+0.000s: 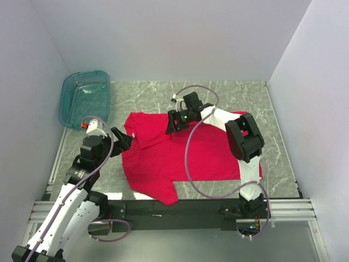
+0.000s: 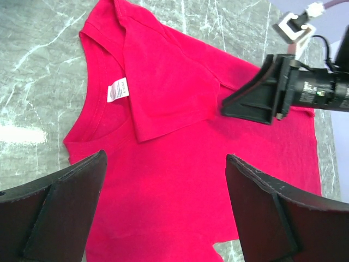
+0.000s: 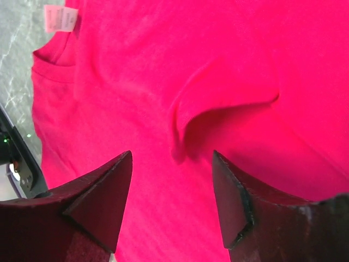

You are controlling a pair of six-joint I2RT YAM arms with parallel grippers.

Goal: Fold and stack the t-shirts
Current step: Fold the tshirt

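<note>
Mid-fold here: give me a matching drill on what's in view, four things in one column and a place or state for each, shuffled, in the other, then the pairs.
Column one
1. t-shirt
2. tub
3. left gripper
4. right gripper

Column two
A. open, beside the folded-in sleeve
B. translucent teal, far left corner
C. open, at the collar end of the shirt
D. red, lying on the table

Pairs: 1-D, 2-B, 3-C, 4-A
</note>
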